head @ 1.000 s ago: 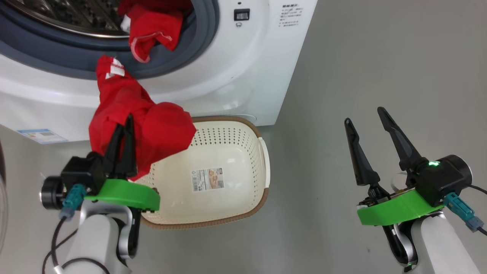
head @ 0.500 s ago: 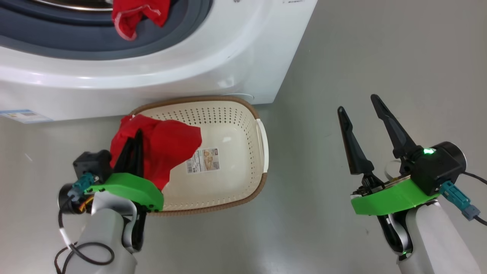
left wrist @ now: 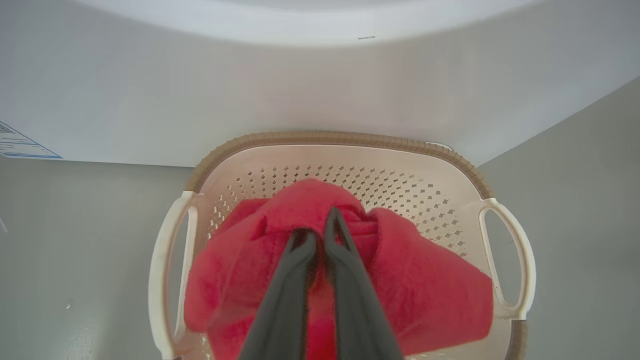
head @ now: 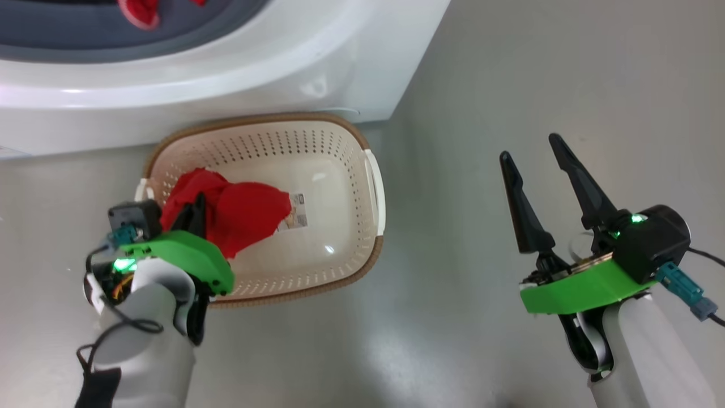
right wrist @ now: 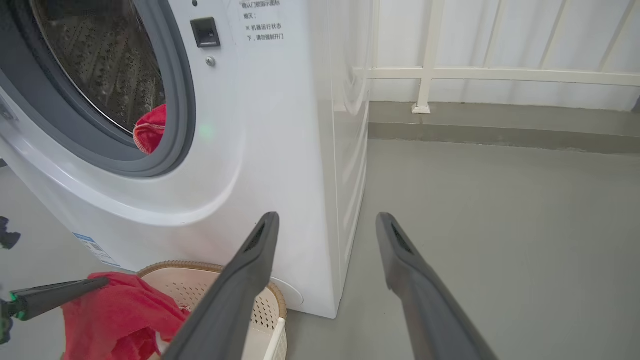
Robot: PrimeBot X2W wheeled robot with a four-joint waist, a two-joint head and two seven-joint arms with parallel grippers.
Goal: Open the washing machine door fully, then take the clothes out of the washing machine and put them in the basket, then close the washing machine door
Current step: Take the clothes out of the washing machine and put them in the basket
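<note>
The cream basket (head: 375, 187) stands on the floor against the white washing machine (head: 255, 79). My left gripper (head: 195, 205) is shut on a red garment (head: 249, 212) that hangs low inside the basket's left half. The left wrist view shows the gripper (left wrist: 320, 227) pinching the cloth (left wrist: 425, 295) over the basket (left wrist: 340, 137). More red clothes (right wrist: 150, 130) lie at the grey gasket of the uncovered drum mouth. My right gripper (head: 529, 148) stands open and empty over bare floor to the right. The washing machine door is out of view.
Grey floor (head: 538, 68) spreads to the right of the machine and basket. A white railing (right wrist: 425, 75) and a low kerb stand behind it. A small blue label (left wrist: 20, 145) sits low on the machine's front.
The head camera has tilted downward. My left gripper has carried the red garment from in front of the drum mouth down into the basket. The right gripper has moved down a little, still open.
</note>
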